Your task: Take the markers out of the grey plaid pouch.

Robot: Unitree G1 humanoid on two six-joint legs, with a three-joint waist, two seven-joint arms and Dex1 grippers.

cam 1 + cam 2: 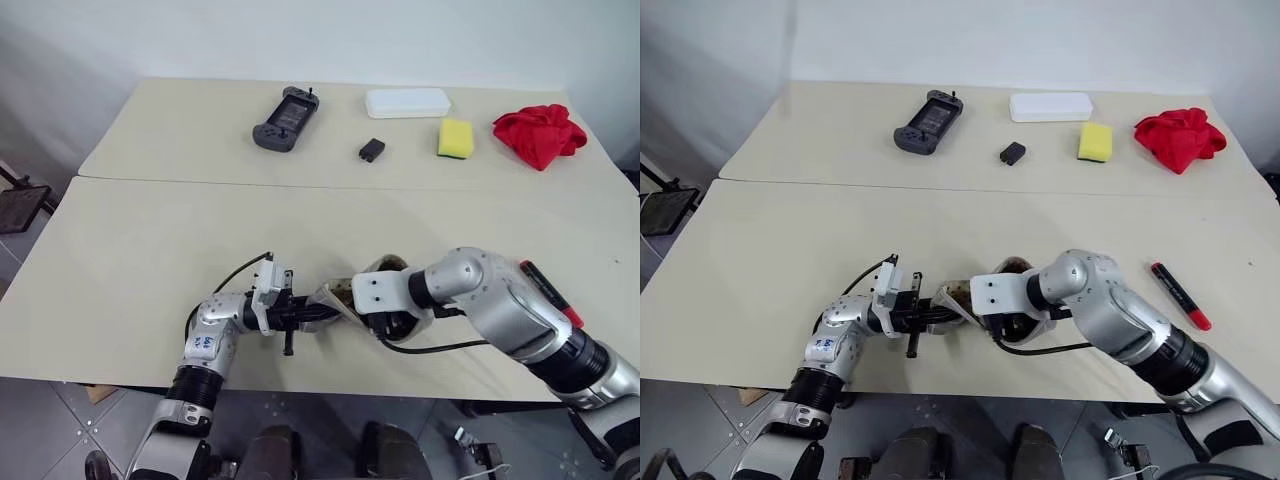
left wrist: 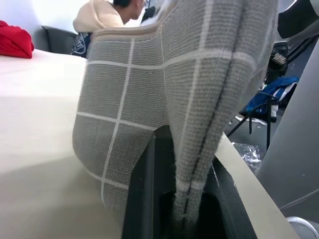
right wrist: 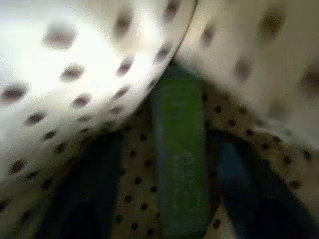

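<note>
Pinching an edge of the grey plaid pouch [image 2: 164,99] at the near table edge, the left gripper [image 1: 305,314] steadies it. Right gripper [image 1: 1012,322] reaches inside, spread around a green marker [image 3: 180,164] (best closed squarely mid-barrel, then withdrawn straight).

Pouch [image 2: 149,99] woven cloth, lining dotted; table [image 1: 150,260] matt.

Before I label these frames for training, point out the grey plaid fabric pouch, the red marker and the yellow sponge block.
Grey plaid fabric pouch [image 2: 149,89], left wrist view, checked side panel.
Red marker [image 1: 1181,295], right eye view, mid-barrel.
Yellow sponge block [image 1: 455,138], left eye view, top face.
</note>
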